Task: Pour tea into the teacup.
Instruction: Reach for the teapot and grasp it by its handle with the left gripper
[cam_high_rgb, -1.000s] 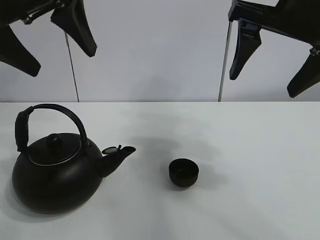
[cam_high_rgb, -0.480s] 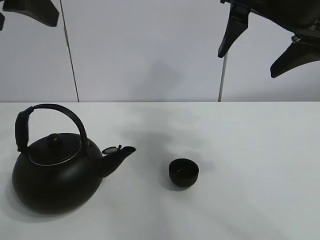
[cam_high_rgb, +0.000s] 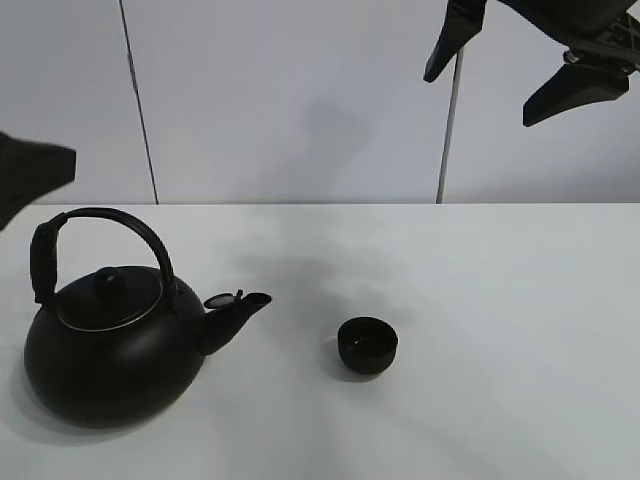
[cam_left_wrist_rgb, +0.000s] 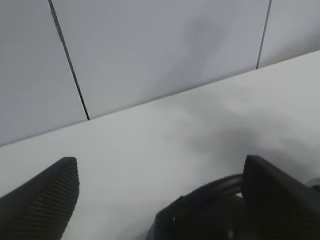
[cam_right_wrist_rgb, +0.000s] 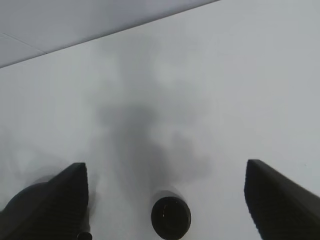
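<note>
Where the tabletop (cam_high_rgb: 520, 300) lay nearest to the high camera, the kettle (cam_high_rgb: 110, 350) was seen standing upright on its left part, with the spout turned toward the teacup (cam_high_rgb: 367, 345). The teacup was placed upright near the middle, apart from the spout and touched by nothing. The left gripper (cam_left_wrist_rgb: 160, 161) was held spread wide above the kettle's handle, with nothing between its fingers. Higher and further back, the right gripper (cam_high_rgb: 480, 97) was also held spread and empty, before the pale wall (cam_high_rgb: 300, 100).
</note>
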